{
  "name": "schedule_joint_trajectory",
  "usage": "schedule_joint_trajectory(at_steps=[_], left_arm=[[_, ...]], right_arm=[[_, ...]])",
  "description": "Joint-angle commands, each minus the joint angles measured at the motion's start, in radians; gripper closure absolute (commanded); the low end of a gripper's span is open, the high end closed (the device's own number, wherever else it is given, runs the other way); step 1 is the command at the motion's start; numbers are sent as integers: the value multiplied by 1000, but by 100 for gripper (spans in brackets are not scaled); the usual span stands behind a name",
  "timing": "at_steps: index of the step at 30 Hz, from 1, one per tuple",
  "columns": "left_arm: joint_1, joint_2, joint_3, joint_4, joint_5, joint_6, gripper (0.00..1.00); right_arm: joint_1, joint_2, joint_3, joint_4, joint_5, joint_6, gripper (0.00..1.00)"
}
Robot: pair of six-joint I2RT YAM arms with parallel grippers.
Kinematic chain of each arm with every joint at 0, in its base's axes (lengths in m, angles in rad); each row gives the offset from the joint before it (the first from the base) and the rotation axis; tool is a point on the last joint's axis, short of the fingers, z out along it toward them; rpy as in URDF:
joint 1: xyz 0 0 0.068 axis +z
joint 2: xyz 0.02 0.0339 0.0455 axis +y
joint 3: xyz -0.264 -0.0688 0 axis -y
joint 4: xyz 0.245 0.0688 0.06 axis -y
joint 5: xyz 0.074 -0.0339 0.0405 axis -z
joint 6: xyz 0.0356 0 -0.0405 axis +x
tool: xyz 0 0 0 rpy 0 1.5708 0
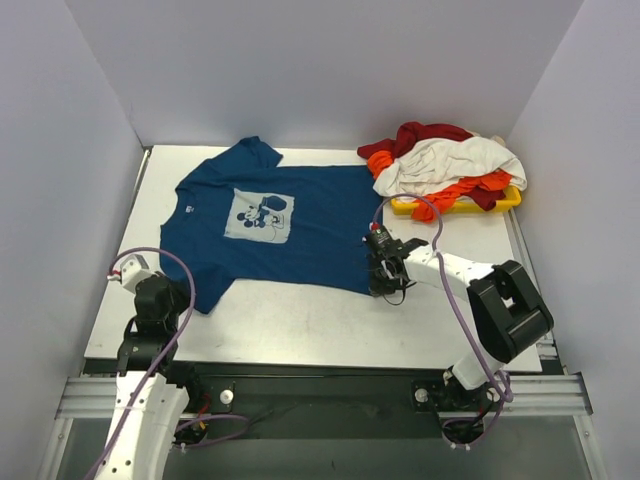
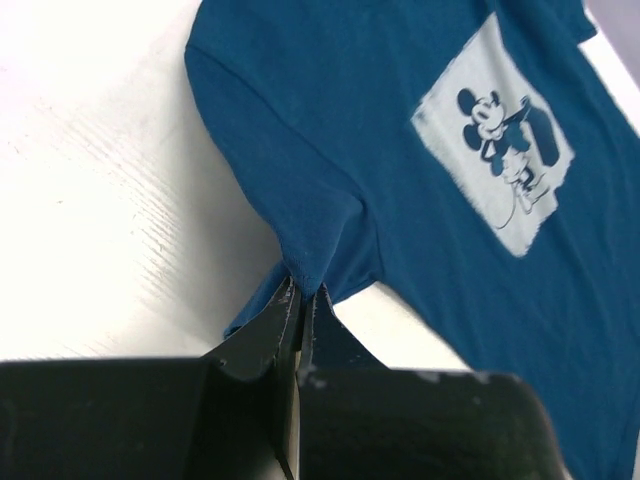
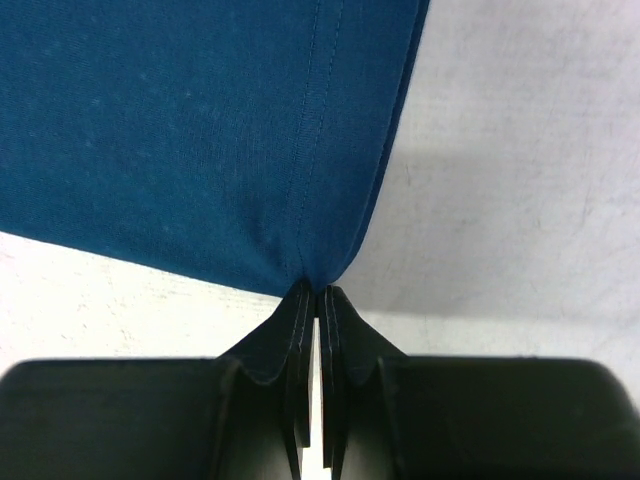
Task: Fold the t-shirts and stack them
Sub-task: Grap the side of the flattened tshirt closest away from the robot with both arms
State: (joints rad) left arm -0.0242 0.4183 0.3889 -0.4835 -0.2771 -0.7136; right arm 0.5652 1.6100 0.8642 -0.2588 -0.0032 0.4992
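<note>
- Blue shirt (image 1: pixel 270 225): one, spread flat, print (image 1: pixel 258 215) up, on the left and middle of the table (image 1: pixel 300 325). The collar points left and the hem right.
- Left gripper (image 2: pixel 300 295): jaws closed on a pinch of the near sleeve. The cloth puckers into a small peak at the fingertips.
- Right gripper (image 3: pixel 316 290): jaws closed on the near hem corner, with the stitched hem running straight into the fingertips.
- Reason for the grasp, as judged: the two holds sit at opposite ends of the shirt's near long edge. Lifted together, they would keep that edge taut and carry it over toward the far side in a lengthwise fold. No fold has been made yet.
- Pile (image 1: pixel 440 165): unfolded shirts heaped at the far right, partly on the yellow tray (image 1: pixel 505 203), right up against the blue shirt's far hem corner. This leaves most of the folding area free.
- Count: two grippers, both gripping cloth; one tray; one blue shirt. The pile shows dark red, white and orange cloth, probably three shirts, but the tangle hides the exact number.
</note>
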Motion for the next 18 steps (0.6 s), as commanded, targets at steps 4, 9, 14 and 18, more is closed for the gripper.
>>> schedule_joint_trajectory(at_steps=[4,9,14,18], left_arm=[[-26,-42,91,-89,-46,-40,100],[-52,-87,126,-151,-65,-64,100],[-89,-130,146,-202,-86,-101,100],[-97,-144,146,-190,-77,-89,100]], right_arm=[[22,-65,-57,-119,32,18,100],[39,-102,-80,-129,32,30,100],[56,-130,-106,-142,34,36,100],[58,-157,-119,-145,40,39,100]])
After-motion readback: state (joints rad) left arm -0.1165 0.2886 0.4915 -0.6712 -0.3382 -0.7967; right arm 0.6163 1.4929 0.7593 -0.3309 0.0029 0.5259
